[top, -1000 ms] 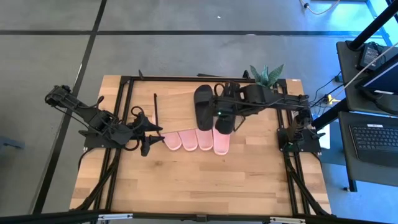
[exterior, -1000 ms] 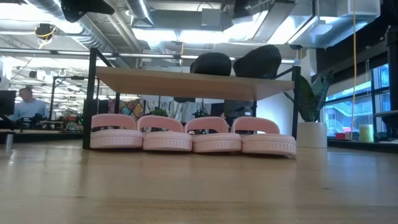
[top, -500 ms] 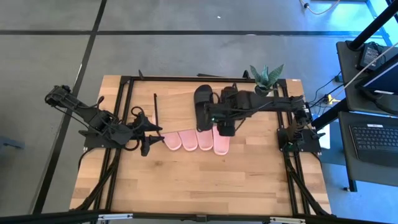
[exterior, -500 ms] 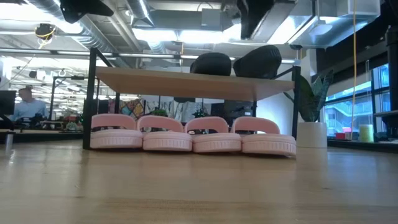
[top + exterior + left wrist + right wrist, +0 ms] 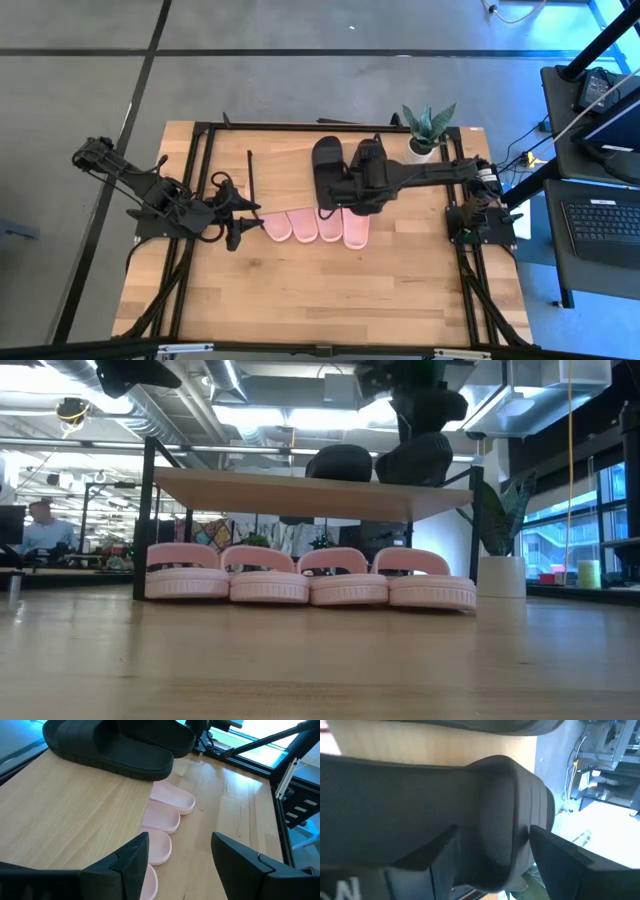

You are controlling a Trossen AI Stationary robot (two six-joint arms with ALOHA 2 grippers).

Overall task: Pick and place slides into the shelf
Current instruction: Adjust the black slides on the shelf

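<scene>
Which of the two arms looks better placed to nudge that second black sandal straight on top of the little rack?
The right. Its gripper hangs open directly over the matte black slide sandal on the light wood shelf board. The left gripper, also open, waits well above the table beside the shelf's far end.

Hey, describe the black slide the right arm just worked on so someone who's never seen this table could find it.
Find the small shelf with the light wood top at the back of the table. Two black slides lie on top of it; four pink slides sit underneath. It is the black slide nearer the potted plant, under the right gripper.
</scene>
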